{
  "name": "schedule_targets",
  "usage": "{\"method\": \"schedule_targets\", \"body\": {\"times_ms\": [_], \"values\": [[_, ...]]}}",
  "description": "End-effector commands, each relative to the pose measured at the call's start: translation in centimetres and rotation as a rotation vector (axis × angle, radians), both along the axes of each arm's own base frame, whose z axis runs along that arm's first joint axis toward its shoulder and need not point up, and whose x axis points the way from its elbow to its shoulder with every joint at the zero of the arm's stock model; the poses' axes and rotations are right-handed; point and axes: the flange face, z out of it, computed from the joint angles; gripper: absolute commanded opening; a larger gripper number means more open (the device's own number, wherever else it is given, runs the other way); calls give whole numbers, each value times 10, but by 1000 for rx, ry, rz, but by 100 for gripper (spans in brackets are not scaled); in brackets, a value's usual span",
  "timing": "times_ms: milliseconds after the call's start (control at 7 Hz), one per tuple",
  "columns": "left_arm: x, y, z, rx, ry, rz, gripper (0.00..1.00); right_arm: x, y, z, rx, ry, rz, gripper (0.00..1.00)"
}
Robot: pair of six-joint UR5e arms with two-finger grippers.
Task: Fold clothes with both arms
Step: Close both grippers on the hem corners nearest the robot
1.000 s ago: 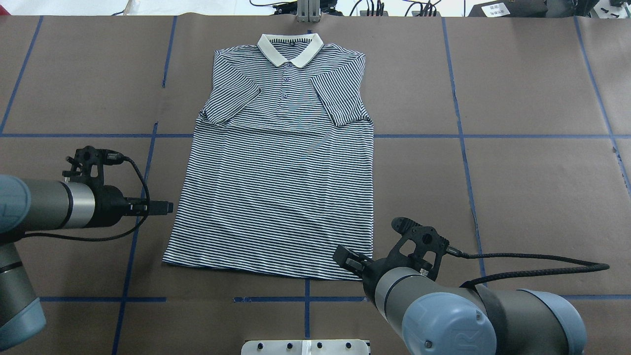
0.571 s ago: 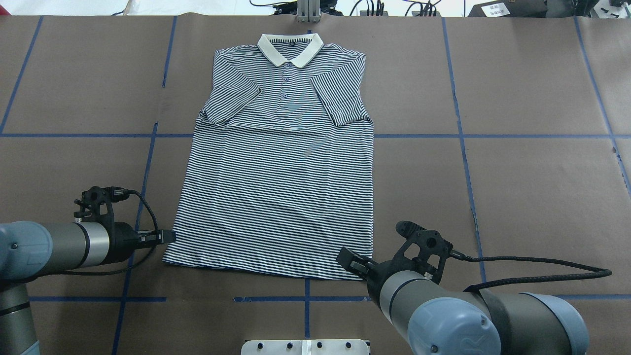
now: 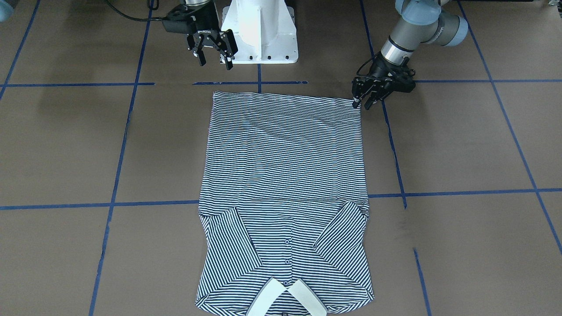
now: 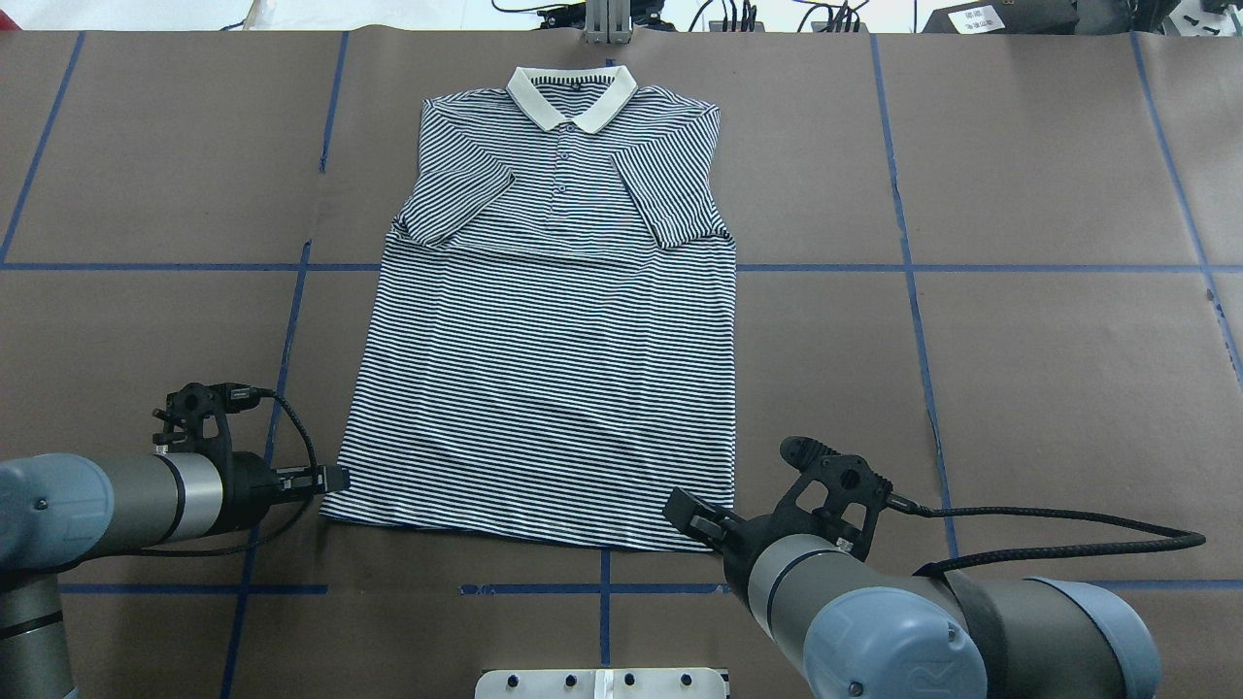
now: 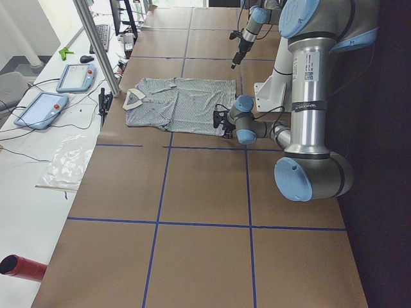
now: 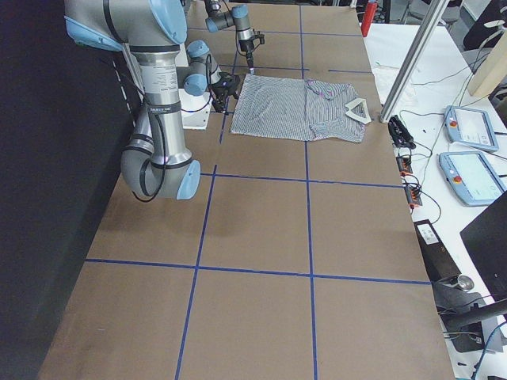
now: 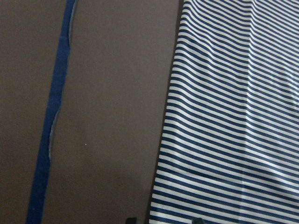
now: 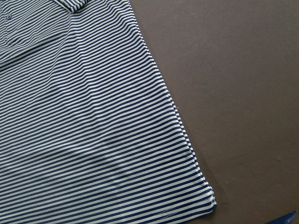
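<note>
Striped polo shirt (image 4: 554,388) lies flat, front up, on the brown paper-covered table (image 4: 1020,388). Cream collar (image 4: 571,97) is at the far edge and the hem (image 4: 524,529) is nearest the robot, with both sleeves turned in across the chest. Left gripper (image 3: 361,104) sits low at the hem's left corner (image 3: 358,101), fingers apart and holding nothing. Its wrist view shows the shirt's side edge running between the two tips; contact with the paper cannot be told. Right gripper (image 3: 215,60) hangs above the table by the white pedestal (image 3: 259,30), fingers spread and empty, near the right hem corner (image 8: 212,200) but not on it. Judged step: take both hem corners for the hem-to-collar fold. To do it well, bring the right gripper down level with the left before either one closes. Pinch both fabric layers a little in from each corner, so the back layer is not left behind. Close together, lift evenly, and keep the hem taut between the arms so the stripes stay square and the sleeves stay tucked.
</note>
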Motion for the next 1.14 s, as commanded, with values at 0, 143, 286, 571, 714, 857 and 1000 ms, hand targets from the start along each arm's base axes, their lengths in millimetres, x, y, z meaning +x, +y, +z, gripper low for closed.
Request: {"method": "schedule_targets", "body": {"times_ms": [0,143,286,571,714,857,1000], "values": [[4,5,1,0,-2,12,50,0,0,0,-1,0,1,96],[4,6,1,0,-2,14,48,0,0,0,-1,0,1,96],[4,6,1,0,-2,14,47,0,0,0,-1,0,1,96],[5,7,1,-4,-10,18,46,0,-1,0,-1,0,2,96],[8,10,1,-4,-10,26,43,0,-1,0,-1,0,2,96],[7,10,1,-3,-10,25,43,1,-1,-1,-1,-3,2,96],[7,10,1,-4,-10,26,42,1,-1,0,-1,-2,2,96]]}}
